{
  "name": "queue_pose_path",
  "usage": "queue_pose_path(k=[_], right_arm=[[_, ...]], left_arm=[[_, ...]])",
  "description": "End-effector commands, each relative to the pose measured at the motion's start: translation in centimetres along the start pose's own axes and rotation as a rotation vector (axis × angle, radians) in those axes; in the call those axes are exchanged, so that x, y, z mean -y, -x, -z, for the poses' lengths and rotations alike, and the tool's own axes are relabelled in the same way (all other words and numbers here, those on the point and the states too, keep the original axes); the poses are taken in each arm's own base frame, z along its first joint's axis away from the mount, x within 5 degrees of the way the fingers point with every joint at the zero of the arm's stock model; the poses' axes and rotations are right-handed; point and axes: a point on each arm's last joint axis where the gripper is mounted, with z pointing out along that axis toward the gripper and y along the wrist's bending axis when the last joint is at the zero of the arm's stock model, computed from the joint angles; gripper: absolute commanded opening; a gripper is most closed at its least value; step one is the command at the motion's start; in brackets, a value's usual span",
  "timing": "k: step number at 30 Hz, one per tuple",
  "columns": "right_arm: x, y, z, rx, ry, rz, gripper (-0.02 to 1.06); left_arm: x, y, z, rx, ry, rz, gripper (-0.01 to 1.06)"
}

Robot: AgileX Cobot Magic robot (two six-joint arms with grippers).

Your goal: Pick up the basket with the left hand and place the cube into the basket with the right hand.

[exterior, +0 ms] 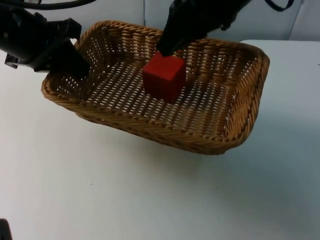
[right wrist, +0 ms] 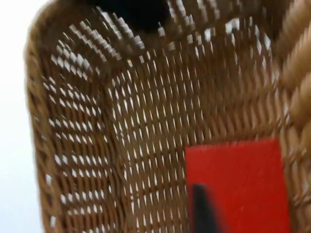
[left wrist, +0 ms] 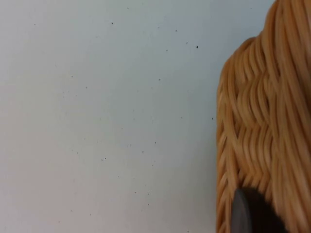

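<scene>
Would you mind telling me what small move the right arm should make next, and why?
Probably pull the right pincer back clear of the basket, as it has let go. The red cube is already inside the wicker basket, low over its woven floor, and the left pincer holds the basket's rim with the basket raised off the white table. I cannot tell whether the cube touches the floor yet.

I'm looking straight down the right claw (right wrist: pixel 204 213) into the wicker basket (right wrist: pixel 121 145). Its open-weave floor and walls spread out ahead of the claw, with the white bench (right wrist: pixel 12 121) showing through the gaps and past the rim on 1 side. The red cube (right wrist: pixel 238 179) sits right at the claw, with 1 dark fingertip (right wrist: pixel 201 208) lying across its face. A black shape (right wrist: pixel 133 12) sits at the basket's far rim, well beyond the cube; I can't make out what it is.
</scene>
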Motion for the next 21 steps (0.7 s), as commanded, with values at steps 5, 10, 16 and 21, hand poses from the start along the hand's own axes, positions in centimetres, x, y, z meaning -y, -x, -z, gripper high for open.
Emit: queue_pose_path(k=[5,10,16,21], right_arm=[[1.5,3.8,10.1,0.156,-0.251,0.054,0.0],[6.0,1.5,15.5,0.202,-0.387,-0.142,0.0],[9.5,-2.9,18.1,0.168,-0.298,-0.313,0.0],[9.7,-3.9,18.1,0.13,-0.255,-0.316,0.0]], left_arm=[[0.5,0.3,0.3,0.019,-0.044,0.036,0.0],[0.5,0.3,0.3,0.019,-0.044,0.036,0.0],[0.7,0.5,0.4,0.044,-0.06,0.065,0.0],[0.7,0.6,0.4,0.052,-0.07,0.077,0.0]])
